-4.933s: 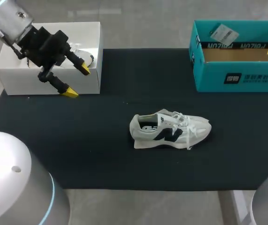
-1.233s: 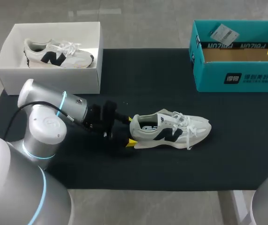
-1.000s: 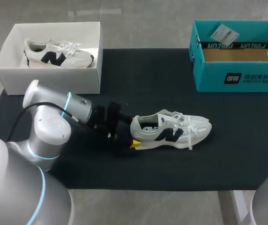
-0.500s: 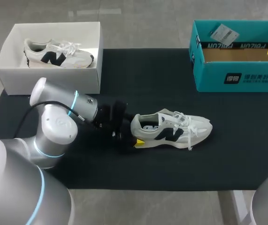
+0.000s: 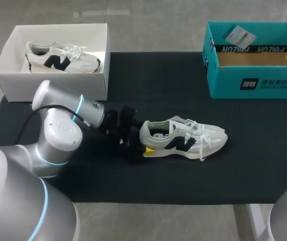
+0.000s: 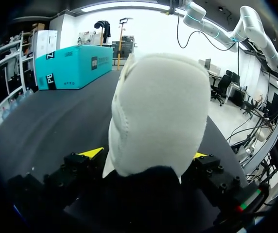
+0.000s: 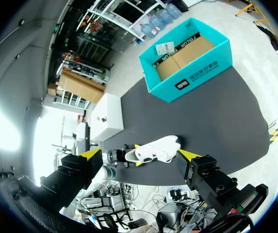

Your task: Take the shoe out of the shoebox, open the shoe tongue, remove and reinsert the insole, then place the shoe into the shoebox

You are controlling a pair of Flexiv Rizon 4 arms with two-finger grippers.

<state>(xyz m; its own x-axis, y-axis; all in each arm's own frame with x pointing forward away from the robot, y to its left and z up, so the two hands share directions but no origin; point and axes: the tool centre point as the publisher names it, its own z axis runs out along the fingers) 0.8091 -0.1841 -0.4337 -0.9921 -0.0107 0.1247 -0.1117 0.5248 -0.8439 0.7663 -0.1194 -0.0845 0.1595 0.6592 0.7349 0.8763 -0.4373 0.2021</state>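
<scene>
Fingers of the left gripper (image 5: 144, 142) were at the heel of the white sneaker (image 5: 183, 140) in the head view. The sneaker stood on the black mat (image 5: 133, 181) in the middle of the frame, toe pointing right. A second sneaker (image 5: 60, 56) lay in the white shoebox (image 5: 13, 85) at the upper left. A teal box (image 5: 254, 83) sat at the upper right.

In the left wrist view, the sneaker's heel sat between the fingers, and both yellow tips pressed on it, one from each side.

In the right wrist view, the right gripper (image 7: 140, 155) hung high over the table, spread wide and holding nothing. The white sneaker was far below it, with the teal box beyond.
</scene>
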